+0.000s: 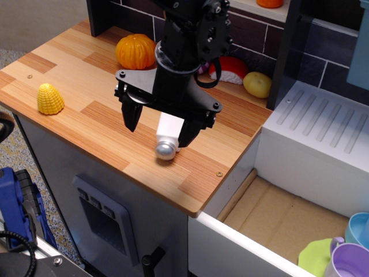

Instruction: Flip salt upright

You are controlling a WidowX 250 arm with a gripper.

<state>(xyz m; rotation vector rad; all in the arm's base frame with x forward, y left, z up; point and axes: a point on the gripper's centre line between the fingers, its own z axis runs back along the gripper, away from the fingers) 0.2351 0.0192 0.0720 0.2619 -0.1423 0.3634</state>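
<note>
The salt point(168, 134) lies on its side on the wooden counter point(75, 69). Its white block body points back and its silver dome cap point(165, 150) points toward the front edge. My black gripper point(159, 136) hangs at a tilt over it, open, with one finger on each side. The salt sits close against the right finger point(189, 131). The left finger point(131, 117) stands well apart from it. The gripper's body hides the back end of the salt.
An orange pumpkin point(136, 51) sits behind the gripper, and a yellow corn point(50, 98) at the counter's left. A red-and-white toy point(230, 69) and a yellow-green toy point(257, 84) sit at the back right. A white sink point(323, 124) and cups point(349, 254) are to the right.
</note>
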